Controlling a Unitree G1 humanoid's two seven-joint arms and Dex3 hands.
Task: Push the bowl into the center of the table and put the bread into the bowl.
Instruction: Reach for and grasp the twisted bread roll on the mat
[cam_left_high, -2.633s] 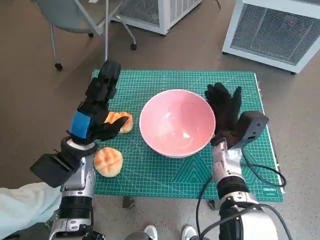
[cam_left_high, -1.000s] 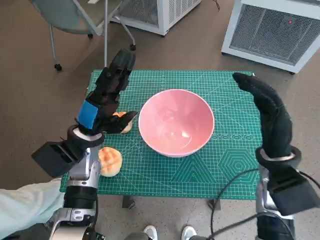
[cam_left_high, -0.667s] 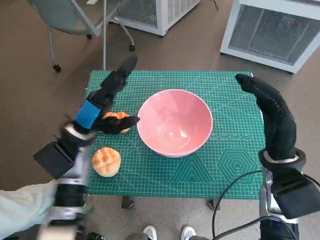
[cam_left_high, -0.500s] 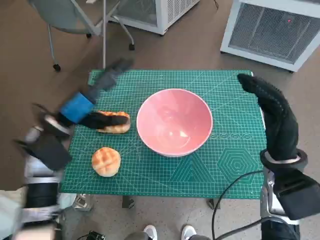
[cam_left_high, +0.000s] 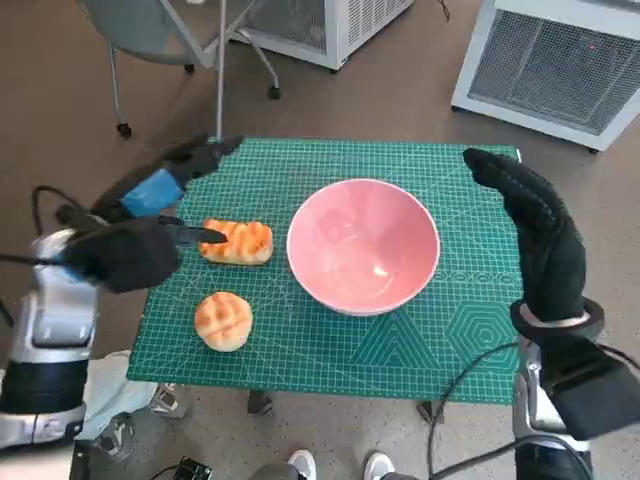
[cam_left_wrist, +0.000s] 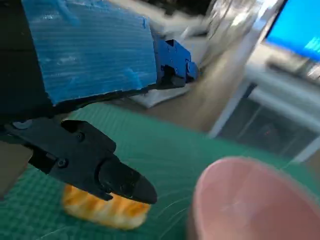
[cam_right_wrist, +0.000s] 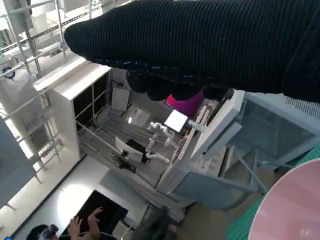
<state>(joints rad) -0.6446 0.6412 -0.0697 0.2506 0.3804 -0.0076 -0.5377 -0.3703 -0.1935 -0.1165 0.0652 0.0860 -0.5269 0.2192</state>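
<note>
The pink bowl (cam_left_high: 363, 245) stands empty near the middle of the green mat (cam_left_high: 300, 340); its rim also shows in the left wrist view (cam_left_wrist: 240, 200) and the right wrist view (cam_right_wrist: 295, 205). An elongated grilled bread (cam_left_high: 237, 241) lies left of the bowl, seen too as the bread (cam_left_wrist: 100, 210) in the left wrist view. A round bun (cam_left_high: 223, 320) sits nearer the front left. My left hand (cam_left_high: 160, 190) hovers open over the mat's left edge, its thumb reaching toward the long bread. My right hand (cam_left_high: 530, 235) is raised above the right side, fingers extended, holding nothing.
A wheeled chair base (cam_left_high: 190, 60) and white grilled units (cam_left_high: 550, 60) stand on the brown floor beyond the table. In the right wrist view a person (cam_right_wrist: 75, 227) shows far off.
My left arm swung out to the left, away from the bowl, and the hand now hangs over the mat's left edge. The right hand stays raised. The camera shifted slightly.
</note>
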